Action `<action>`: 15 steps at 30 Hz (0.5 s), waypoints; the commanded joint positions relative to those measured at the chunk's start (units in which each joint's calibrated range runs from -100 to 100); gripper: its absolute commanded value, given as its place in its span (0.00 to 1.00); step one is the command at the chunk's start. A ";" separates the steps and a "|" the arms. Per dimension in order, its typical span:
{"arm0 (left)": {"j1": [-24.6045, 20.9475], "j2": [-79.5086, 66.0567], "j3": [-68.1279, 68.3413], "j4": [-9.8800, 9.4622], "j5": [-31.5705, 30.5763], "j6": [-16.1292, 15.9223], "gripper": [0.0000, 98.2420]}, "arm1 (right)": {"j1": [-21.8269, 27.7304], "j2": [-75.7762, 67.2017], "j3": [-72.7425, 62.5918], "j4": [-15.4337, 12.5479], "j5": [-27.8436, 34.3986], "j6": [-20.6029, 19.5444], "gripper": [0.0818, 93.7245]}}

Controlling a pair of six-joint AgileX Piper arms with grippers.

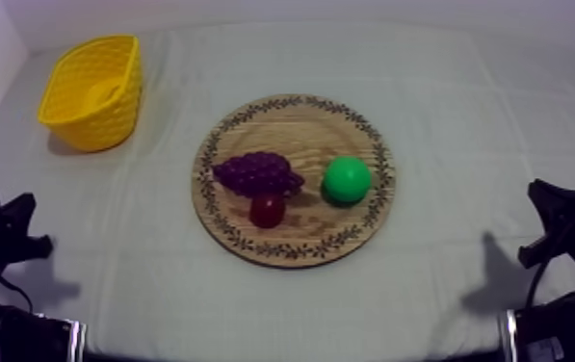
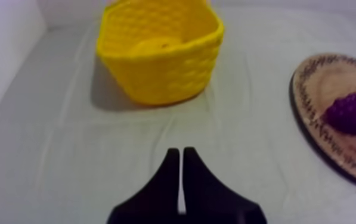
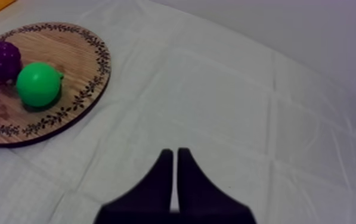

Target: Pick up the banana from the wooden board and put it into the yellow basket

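The banana [image 1: 104, 92] is off the board: a smooth, paler yellow shape lies inside the yellow basket [image 1: 81, 123] at the upper left of the top view, and I take it to be the banana, low against the woven wall. So the task looks done.

On the wooden board [image 1: 296, 120] in the middle of the frame are the grapes [image 1: 257, 173], the small red fruit [image 1: 268, 210] touching them, and a round green fruit [image 1: 347, 179] just beside them.

Both arms sit low at the lower corners, well apart from board and basket, which reads as a rest pose. The left end effector [image 2: 182, 156] is narrow, its fingers together on nothing, pointing towards the basket. The right end effector [image 3: 175, 156] is likewise narrow and empty, beside the board.

The surface [image 1: 474, 135] is a grey-white cloth with fold creases. Pale walls close the back and left.
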 commanded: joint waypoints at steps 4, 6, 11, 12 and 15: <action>0.30 -2.05 1.44 -0.14 -4.82 12.16 0.00 | 0.01 -0.04 -0.03 -0.02 0.01 0.11 0.00; 0.34 -2.14 1.61 -0.16 -5.36 12.53 0.00 | 0.01 -0.04 -0.03 -0.02 0.01 0.11 0.00; 0.37 -2.22 1.75 -0.17 -5.79 10.59 0.00 | 0.01 -0.04 -0.03 -0.02 0.01 0.11 0.00; 0.37 -2.23 1.76 -0.17 -5.81 10.27 0.00 | 0.01 -0.04 -0.03 -0.02 0.01 0.09 0.00; 0.37 -2.24 1.77 -0.17 -5.85 9.89 0.00 | 0.01 -0.04 -0.03 -0.02 0.01 0.13 0.00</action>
